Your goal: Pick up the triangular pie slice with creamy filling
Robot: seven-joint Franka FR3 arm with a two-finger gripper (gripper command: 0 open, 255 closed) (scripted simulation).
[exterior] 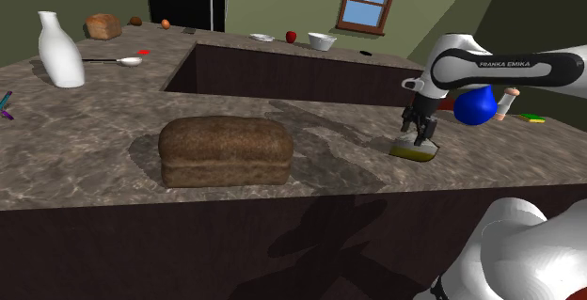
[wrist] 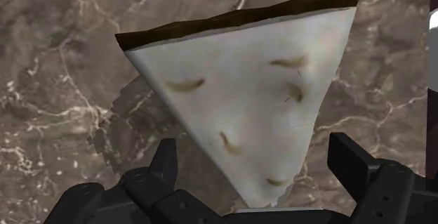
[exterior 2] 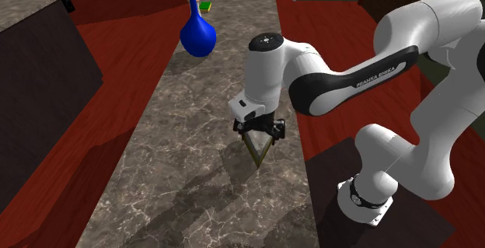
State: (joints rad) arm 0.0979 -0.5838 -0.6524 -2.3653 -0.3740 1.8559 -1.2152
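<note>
Marbled brown counter [wrist: 56,61]; spread claw [wrist: 257,156] straddles triangular creamy pie slice [wrist: 246,82] tip

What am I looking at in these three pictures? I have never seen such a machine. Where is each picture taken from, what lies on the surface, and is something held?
It is a simulated white robot arm ending in a black pincer. The shoulder view looks over the mottled counter from beside the arm; the second exterior view looks along the counter; the wrist view comes from a camera on the hand. On the counter are a brown bread loaf, a blue vase, a white bottle and a triangular pie slice with pale filling. The pincer is open: its fingers stand either side of the slice's tip without touching it. Nothing is held.
</note>
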